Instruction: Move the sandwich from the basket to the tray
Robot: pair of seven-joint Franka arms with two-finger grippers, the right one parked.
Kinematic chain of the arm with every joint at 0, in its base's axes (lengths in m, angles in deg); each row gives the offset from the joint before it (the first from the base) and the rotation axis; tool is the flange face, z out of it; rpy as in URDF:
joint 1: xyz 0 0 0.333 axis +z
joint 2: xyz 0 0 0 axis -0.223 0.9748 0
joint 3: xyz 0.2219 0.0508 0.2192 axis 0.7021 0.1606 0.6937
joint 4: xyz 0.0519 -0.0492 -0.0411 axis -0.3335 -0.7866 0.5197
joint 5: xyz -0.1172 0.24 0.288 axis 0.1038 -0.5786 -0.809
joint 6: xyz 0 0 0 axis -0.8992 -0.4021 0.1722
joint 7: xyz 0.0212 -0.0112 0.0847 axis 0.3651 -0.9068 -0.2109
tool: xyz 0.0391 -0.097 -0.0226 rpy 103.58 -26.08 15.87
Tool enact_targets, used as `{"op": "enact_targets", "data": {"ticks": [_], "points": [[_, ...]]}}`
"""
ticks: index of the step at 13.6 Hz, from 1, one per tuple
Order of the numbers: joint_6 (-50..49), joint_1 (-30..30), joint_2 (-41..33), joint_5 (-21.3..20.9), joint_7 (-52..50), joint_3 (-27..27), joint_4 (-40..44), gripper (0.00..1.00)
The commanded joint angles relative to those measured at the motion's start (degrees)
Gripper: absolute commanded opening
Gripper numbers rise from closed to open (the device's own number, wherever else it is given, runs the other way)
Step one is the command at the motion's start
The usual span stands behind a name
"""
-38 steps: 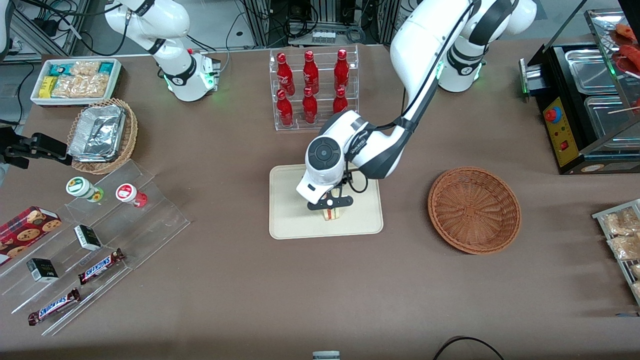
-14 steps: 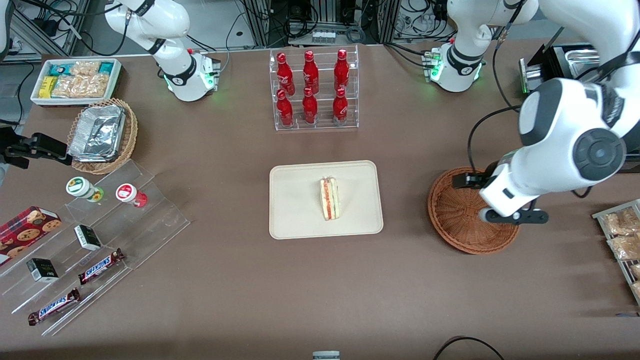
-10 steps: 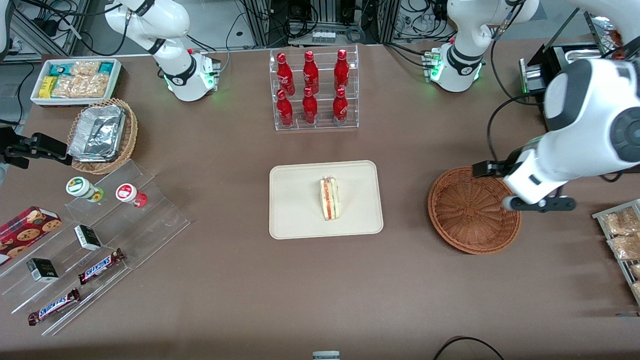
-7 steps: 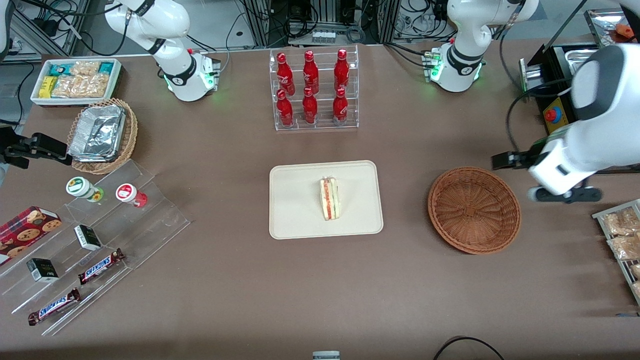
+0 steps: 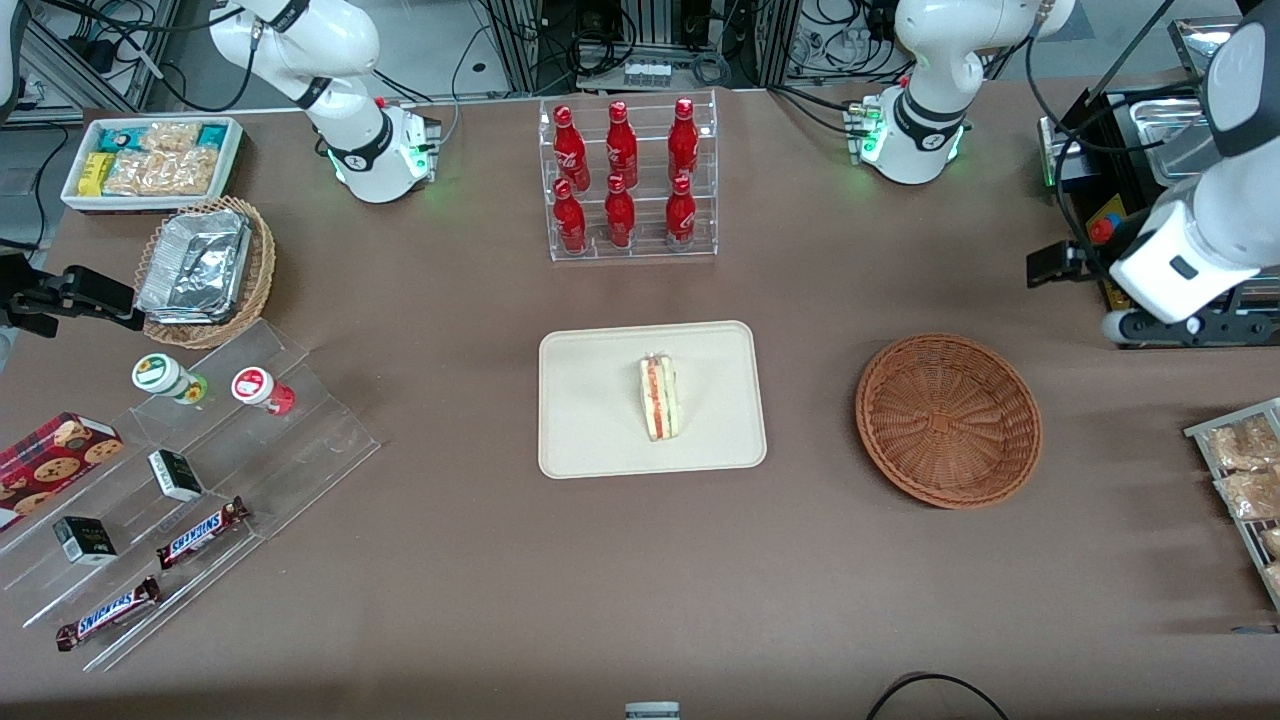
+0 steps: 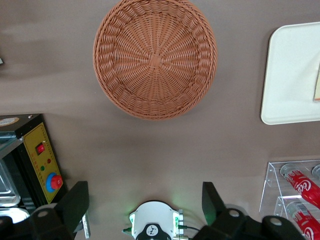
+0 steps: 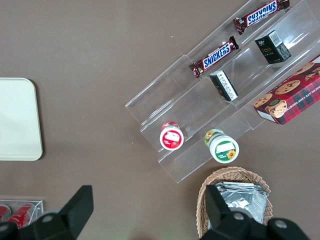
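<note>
The sandwich (image 5: 659,398) lies on the cream tray (image 5: 600,440) mid-table, its red and green filling edge facing up. A sliver of it shows at the tray's (image 6: 290,75) edge in the left wrist view (image 6: 317,85). The reddish-brown wicker basket (image 5: 948,420) is empty and stands beside the tray, toward the working arm's end; it also shows in the left wrist view (image 6: 155,57). My left gripper (image 5: 1190,325) is open and empty. It is raised high, farther from the front camera than the basket, by the black machine. Its fingers (image 6: 75,202) stand wide apart.
A black machine with a red button (image 5: 1125,260) stands at the working arm's end. A clear rack of red bottles (image 5: 625,180) stands farther from the front camera than the tray. A rack of snack bags (image 5: 1245,480) sits at that end's edge. The arm's base (image 6: 152,225) shows between the fingers.
The gripper let go of the sandwich on the tray, rose, swung over the basket and off toward the working arm's end. The sandwich stays on the tray.
</note>
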Motion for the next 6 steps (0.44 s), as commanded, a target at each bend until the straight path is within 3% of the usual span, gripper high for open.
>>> {"op": "enact_targets", "data": {"ticks": [1, 6], "points": [[0.13, -4.04, -1.82, -0.82, 0.50, 3.63, -1.29, 1.00], [-0.12, -7.40, -1.11, -0.99, 0.67, 5.76, -0.32, 1.00]]}}
